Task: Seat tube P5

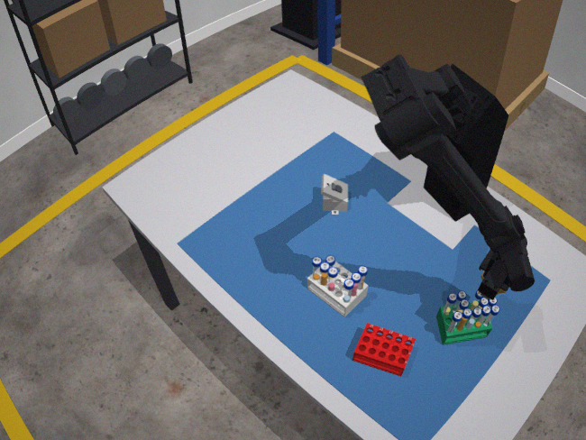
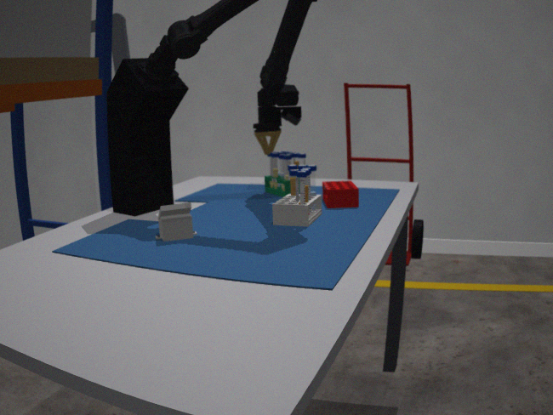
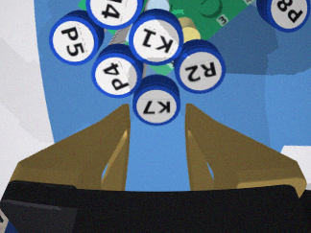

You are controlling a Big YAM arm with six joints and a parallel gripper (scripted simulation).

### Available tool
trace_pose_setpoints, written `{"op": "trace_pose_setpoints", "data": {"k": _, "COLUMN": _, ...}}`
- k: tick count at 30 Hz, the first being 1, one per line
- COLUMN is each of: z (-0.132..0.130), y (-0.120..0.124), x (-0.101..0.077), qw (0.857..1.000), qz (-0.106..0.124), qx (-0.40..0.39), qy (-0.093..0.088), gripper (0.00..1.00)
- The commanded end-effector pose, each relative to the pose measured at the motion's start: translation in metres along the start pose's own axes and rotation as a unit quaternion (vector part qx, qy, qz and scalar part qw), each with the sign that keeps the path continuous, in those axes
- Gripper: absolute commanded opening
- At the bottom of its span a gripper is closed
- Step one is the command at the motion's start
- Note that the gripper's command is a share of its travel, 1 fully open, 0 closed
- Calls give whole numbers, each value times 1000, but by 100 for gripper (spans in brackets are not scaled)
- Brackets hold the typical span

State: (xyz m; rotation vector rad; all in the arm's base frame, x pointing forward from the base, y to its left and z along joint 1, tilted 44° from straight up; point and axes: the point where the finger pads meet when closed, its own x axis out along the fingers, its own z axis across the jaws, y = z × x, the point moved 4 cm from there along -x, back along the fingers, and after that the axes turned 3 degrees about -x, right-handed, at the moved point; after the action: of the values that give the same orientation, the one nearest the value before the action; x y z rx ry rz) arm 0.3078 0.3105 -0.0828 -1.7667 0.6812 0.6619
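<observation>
Tube P5 (image 3: 76, 39) stands in the green rack RA (image 1: 464, 326) at the edge of the cluster of blue-capped tubes, to the upper left in the wrist view. Beside it are H4 (image 3: 115, 0), P4 (image 3: 119, 76), K1 (image 3: 155, 37), R2 (image 3: 199, 69) and K7 (image 3: 155, 103). My gripper (image 3: 157, 113) (image 1: 486, 289) hovers just above the caps at the rack's side toward the arm's base, partly open and empty. K7's cap shows below and between the fingertips. P5 lies left of the finger line. The white rack RB (image 1: 336, 288) holds several tubes and has open wells.
The red rack QR (image 1: 384, 348) stands empty in front of RA and RB. The grey DONE box (image 1: 334, 191) sits farther along the blue mat, away from the racks. The arm's base stands at the table's far edge.
</observation>
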Motion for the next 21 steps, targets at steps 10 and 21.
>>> {"op": "trace_pose_setpoints", "data": {"k": 10, "z": 2, "y": -8, "x": 0, "qw": 1000, "qz": -6, "qx": 3, "qy": -6, "gripper": 30}}
{"op": "trace_pose_setpoints", "data": {"k": 21, "z": 4, "y": -4, "x": 1, "qw": 1000, "qz": -5, "qx": 0, "qy": -5, "gripper": 0}}
